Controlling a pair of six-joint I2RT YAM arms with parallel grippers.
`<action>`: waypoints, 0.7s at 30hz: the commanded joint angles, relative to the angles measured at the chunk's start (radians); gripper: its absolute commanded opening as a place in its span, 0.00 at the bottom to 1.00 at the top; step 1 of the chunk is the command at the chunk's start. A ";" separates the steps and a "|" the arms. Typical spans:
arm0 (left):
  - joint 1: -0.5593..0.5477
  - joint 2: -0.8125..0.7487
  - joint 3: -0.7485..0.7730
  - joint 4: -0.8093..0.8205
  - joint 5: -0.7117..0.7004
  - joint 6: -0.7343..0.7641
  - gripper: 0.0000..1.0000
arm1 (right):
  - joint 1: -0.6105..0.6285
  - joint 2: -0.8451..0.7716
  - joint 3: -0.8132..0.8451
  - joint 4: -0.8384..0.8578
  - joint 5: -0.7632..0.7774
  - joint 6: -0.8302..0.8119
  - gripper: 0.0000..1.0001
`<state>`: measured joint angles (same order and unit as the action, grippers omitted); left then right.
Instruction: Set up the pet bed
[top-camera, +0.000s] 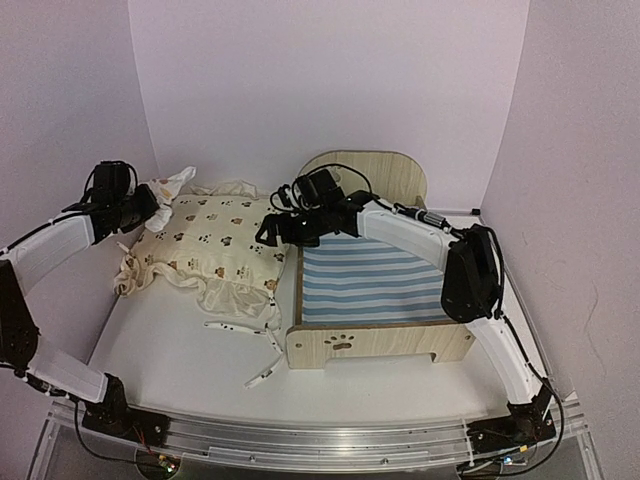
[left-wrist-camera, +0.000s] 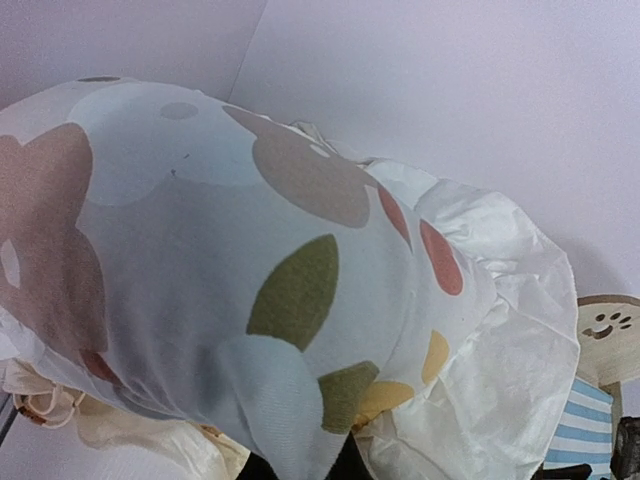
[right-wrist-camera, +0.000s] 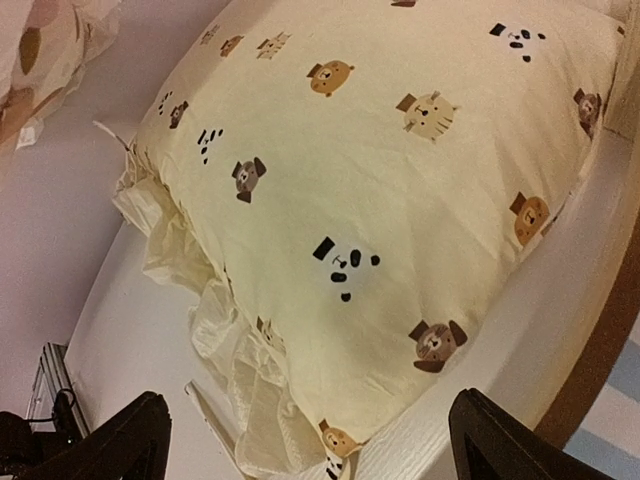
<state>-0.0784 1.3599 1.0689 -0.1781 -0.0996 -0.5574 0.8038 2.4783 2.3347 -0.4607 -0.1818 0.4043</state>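
Jaws of right gripper (top-camera: 270, 234) beside pet bed (top-camera: 380, 342)

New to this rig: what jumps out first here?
The wooden pet bed sits right of centre, its striped base bare. A cream animal-print cushion lies just left of it, with the right fingers open over its edge. At far left, the left fingers are shut on a small spotted pillow.

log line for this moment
left gripper shut on small pillow | right gripper open over ruffled cushion | pet bed base bare

Left claw (top-camera: 150, 205) — fingertips buried in the small pillow (left-wrist-camera: 250, 280); pet bed (left-wrist-camera: 600, 345) cut off at right.
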 joint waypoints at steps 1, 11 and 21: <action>0.003 -0.077 -0.026 -0.124 -0.025 0.026 0.00 | 0.043 0.077 0.053 -0.041 0.073 -0.043 0.98; -0.015 -0.360 -0.271 -0.316 -0.131 -0.178 0.00 | 0.077 -0.071 -0.088 -0.031 0.182 -0.128 0.98; -0.014 -0.569 -0.369 -0.476 -0.113 -0.315 0.85 | 0.096 -0.345 -0.310 -0.028 0.225 -0.122 0.98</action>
<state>-0.0952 0.8955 0.6845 -0.6017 -0.1978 -0.7950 0.8906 2.3049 2.0955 -0.4650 0.0014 0.2783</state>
